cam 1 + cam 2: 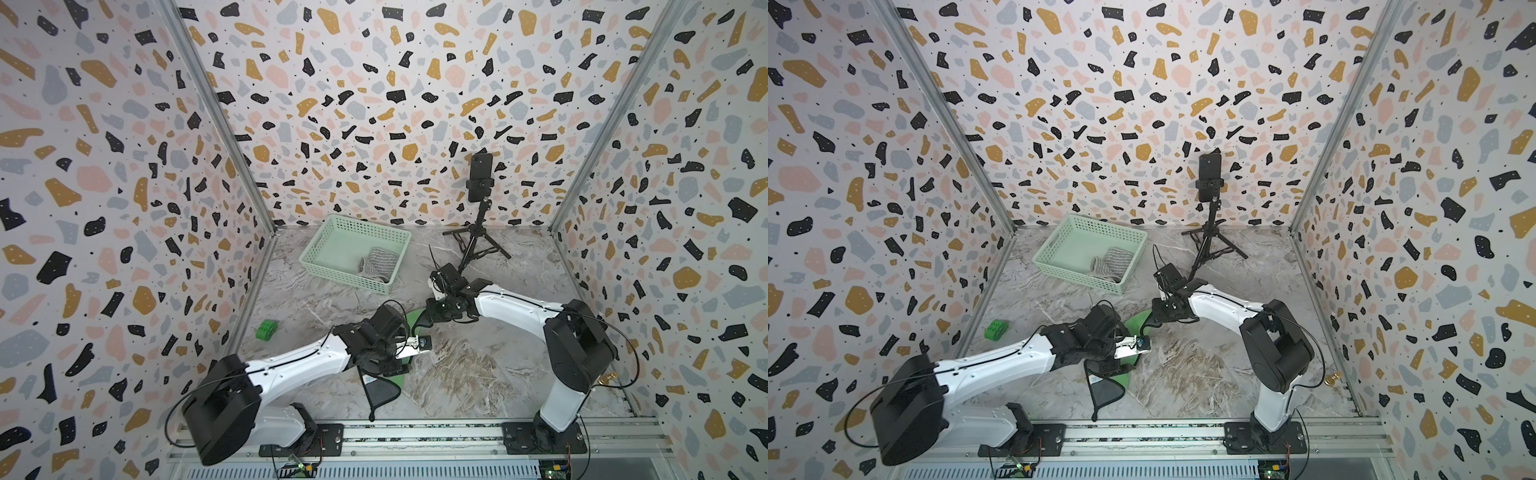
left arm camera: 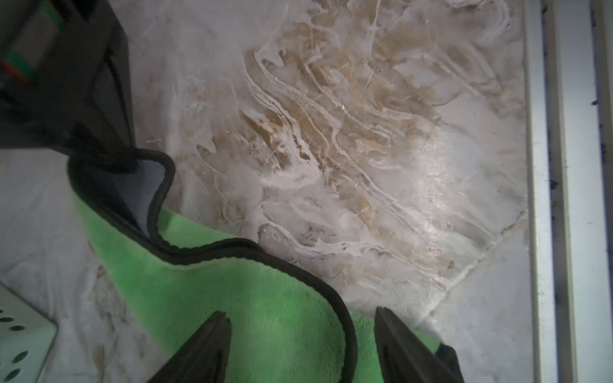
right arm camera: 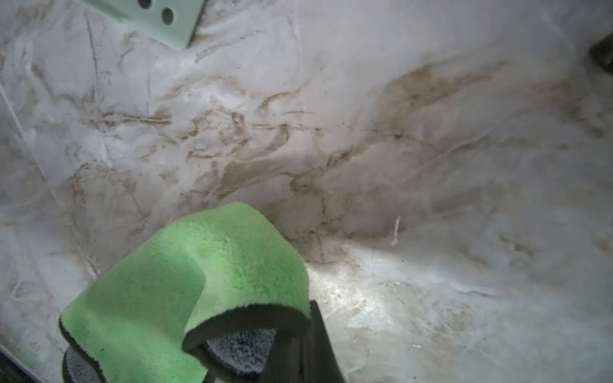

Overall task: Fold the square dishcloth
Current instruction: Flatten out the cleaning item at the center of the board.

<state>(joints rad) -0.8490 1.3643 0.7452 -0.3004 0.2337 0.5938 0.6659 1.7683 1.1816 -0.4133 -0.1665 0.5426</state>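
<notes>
Dishcloth (image 2: 232,291) (green, black-edged), right gripper (image 3: 292,331) pinching a corner, left gripper (image 2: 300,315) spread wide over it.

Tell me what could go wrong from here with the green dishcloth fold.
1. Only the right gripper pinches the dishcloth, at one corner. The left gripper is open over it, so the cloth may swing and fold crooked.
2. The black-trimmed edge lies wavy, so creases may get folded in.
3. The cloth drapes over the right fingers, so it may drag along on release.
</notes>
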